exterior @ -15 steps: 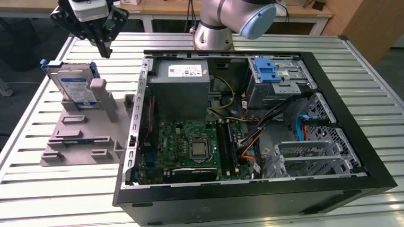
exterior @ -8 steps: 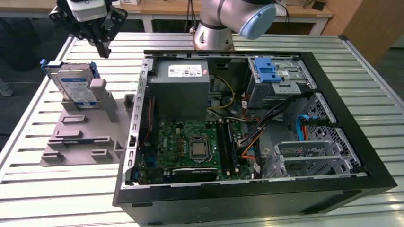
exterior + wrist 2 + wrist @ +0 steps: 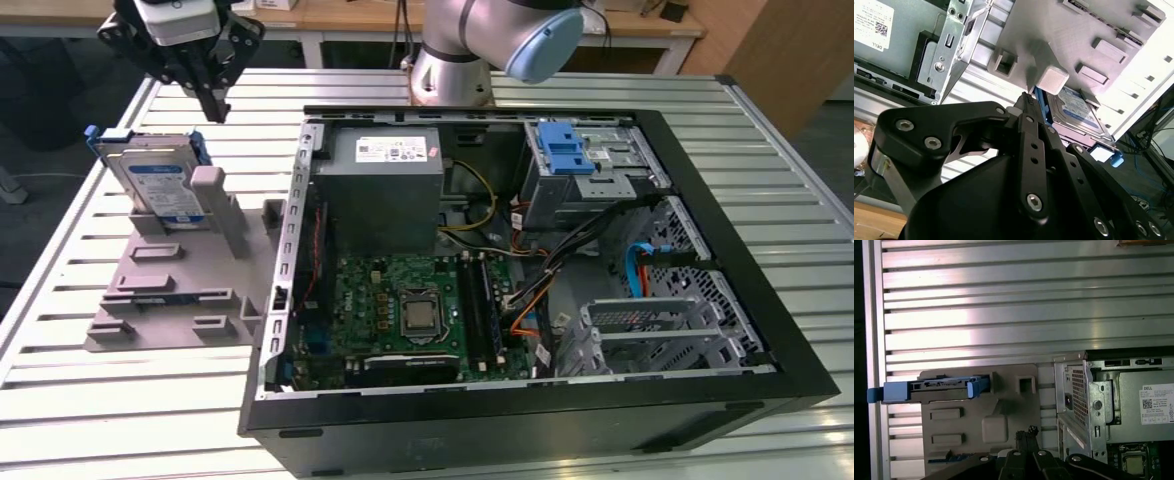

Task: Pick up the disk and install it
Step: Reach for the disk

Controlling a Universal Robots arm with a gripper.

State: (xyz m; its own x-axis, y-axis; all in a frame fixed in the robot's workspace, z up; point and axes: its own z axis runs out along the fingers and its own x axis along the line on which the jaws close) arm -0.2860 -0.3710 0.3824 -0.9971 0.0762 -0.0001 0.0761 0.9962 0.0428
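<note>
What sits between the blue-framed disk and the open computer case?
In the exterior view, upright posts of the grey holder stand between the disk and the computer case.

We're looking at a robotics lab or test workshop here. A ribbed aluminium-profile counter (image 3: 120, 420) carries an opened black desktop computer tower (image 3: 534, 440) lying on its side, with a grey plastic holding fixture (image 3: 167, 290) beside it. The silver-grey robot arm base (image 3: 451, 75) stands at the back, and light wooden workbenches (image 3: 350, 14) run behind.

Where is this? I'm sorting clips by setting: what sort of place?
Probably a robotics lab bench: a robot arm at a slatted metal table, beside an opened computer case, with a disk propped in a grey holder.
</note>
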